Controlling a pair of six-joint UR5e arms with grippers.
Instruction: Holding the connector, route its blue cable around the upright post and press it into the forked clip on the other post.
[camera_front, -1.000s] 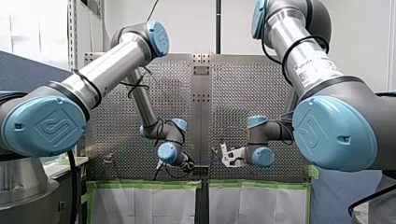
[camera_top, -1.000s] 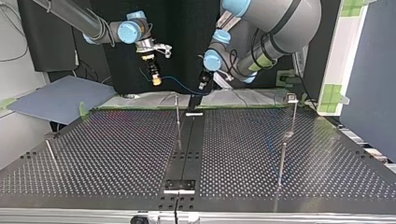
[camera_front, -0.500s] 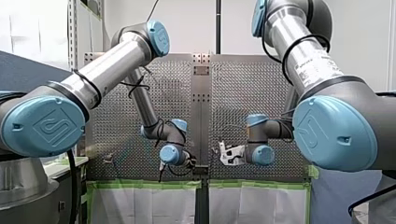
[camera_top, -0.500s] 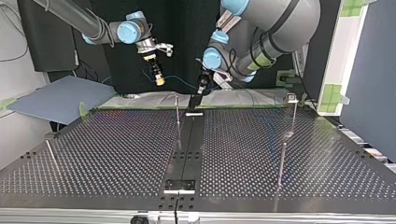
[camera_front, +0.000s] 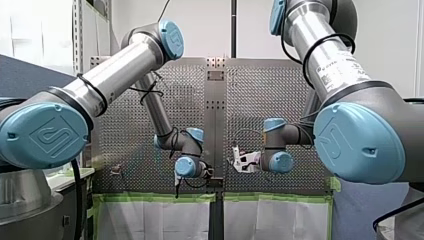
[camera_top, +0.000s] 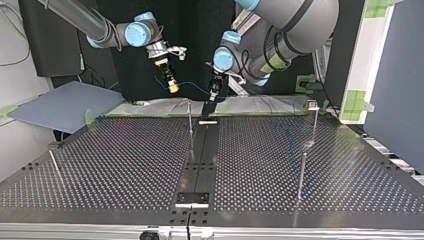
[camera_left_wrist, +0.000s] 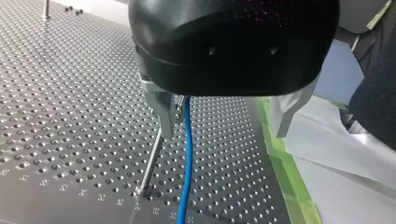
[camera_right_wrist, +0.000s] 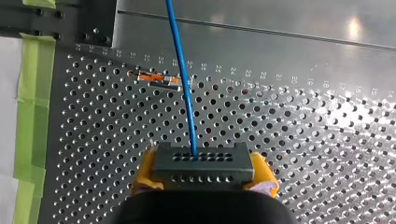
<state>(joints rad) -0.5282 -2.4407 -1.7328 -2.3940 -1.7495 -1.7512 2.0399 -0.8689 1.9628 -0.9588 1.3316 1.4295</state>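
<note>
- My right hand (camera_right_wrist: 204, 173) is clenched on the connector (camera_right_wrist: 201, 163), with yellow pads (camera_right_wrist: 144, 173) on both its sides. The blue cable (camera_right_wrist: 183, 88) leaves the connector's face straight ahead of the hand.
- My left hand (camera_left_wrist: 223, 134) is released, its metal fingers (camera_left_wrist: 161, 109) spread wide. The cable hangs between them, close beside 1 finger (touching or not, I cannot tell).
- In the top view the free span of cable runs roughly 10-to-4 o'clock from my right hand to my left, above the far edge of the tabletop (camera_top: 125, 165).
- The coming move turns on the upright post (camera_top: 190, 125). It stands at 5 o'clock from my right hand and 7 o'clock from my left, so under the span and between the 2 hands.
- What I judge to be the forked clip (camera_top: 312, 104) tops another post at 3 o'clock, well apart and on my left arm's side.
- Only the wrist views show each grip. Only the top view shows both posts with both hands, and the front view shows my left hand's fingers only small.
</note>
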